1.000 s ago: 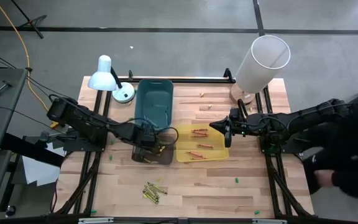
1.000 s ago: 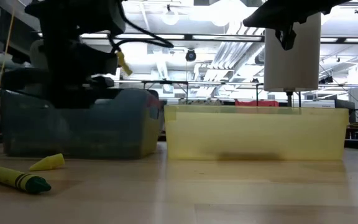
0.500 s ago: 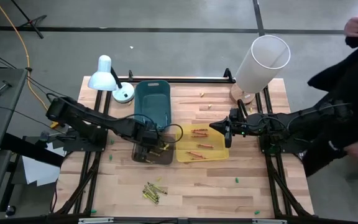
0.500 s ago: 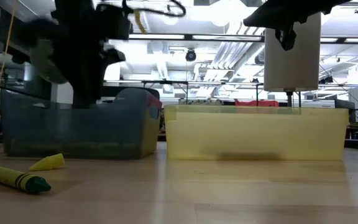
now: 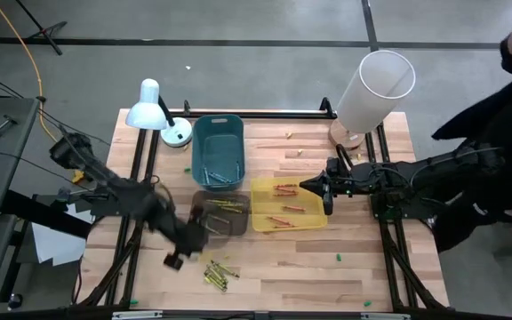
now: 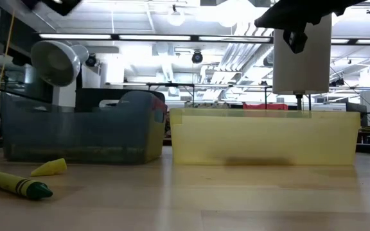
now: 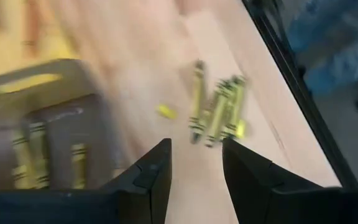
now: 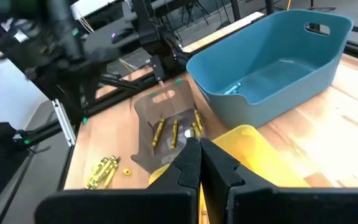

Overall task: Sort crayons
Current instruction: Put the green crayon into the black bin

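High view: the left gripper (image 5: pixel 175 260) has left the grey bin (image 5: pixel 220 213) and now sits beside the loose crayons (image 5: pixel 217 272) in front of that bin.

Left wrist view: its fingers (image 7: pixel 151 177) are apart and empty; yellow crayons lie in the grey bin.

Right wrist view: the right gripper (image 8: pixel 199 163) is closed and empty, over the yellow bin (image 8: pixel 253 155) beside the grey bin.

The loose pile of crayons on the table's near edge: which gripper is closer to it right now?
Left. The left gripper hangs just beside the loose crayon pile, fingers open and empty. The right gripper waits shut over the yellow bin, farther away.
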Robot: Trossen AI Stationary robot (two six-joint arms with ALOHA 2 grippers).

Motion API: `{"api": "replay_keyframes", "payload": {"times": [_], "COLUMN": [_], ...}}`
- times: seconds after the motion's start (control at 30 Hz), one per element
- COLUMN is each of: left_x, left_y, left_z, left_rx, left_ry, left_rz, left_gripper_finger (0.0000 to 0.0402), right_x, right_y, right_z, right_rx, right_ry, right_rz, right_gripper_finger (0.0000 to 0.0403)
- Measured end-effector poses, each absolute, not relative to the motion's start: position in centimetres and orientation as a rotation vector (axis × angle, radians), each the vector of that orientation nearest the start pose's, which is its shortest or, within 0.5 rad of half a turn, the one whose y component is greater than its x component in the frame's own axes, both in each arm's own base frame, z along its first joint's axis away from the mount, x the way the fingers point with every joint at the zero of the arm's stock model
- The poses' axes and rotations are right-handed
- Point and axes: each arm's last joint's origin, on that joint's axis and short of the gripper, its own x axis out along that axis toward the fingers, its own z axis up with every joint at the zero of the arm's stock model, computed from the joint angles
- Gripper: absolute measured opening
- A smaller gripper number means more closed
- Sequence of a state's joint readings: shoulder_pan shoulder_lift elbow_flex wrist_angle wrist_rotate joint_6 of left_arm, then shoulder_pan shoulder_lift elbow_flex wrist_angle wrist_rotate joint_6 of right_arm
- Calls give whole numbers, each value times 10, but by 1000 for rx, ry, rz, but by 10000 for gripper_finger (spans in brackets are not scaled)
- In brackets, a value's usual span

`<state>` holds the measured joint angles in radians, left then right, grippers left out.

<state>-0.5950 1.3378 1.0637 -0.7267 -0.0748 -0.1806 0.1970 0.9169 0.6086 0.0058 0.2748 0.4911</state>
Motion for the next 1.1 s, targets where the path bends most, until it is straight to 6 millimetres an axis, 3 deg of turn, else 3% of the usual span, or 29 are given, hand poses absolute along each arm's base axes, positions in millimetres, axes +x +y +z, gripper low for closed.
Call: {"api": "replay_keyframes", "payload": {"times": [0.1,0.2,0.47,0.7,1.1], "left_x": [228,249,302,324,325], "left_y": [-174,-195,-226,-231,-234], "left_z": [251,237,208,180,155], "left_rx": [212,232,352,341,358], "left_ry": [989,968,1013,1095,1164], "left_rz": [-430,-451,-473,-417,-392], "left_gripper_finger": [127,127,127,127,127], "right_x": [199,198,194,192,191], "right_y": [32,32,31,30,30], "right_z": [265,261,253,249,246], "right_rx": [408,397,372,359,351], "right_ry": [297,335,426,469,499], "right_rz": [-152,-160,-183,-193,-201], "right_gripper_finger": [0,0,0,0,0]}}
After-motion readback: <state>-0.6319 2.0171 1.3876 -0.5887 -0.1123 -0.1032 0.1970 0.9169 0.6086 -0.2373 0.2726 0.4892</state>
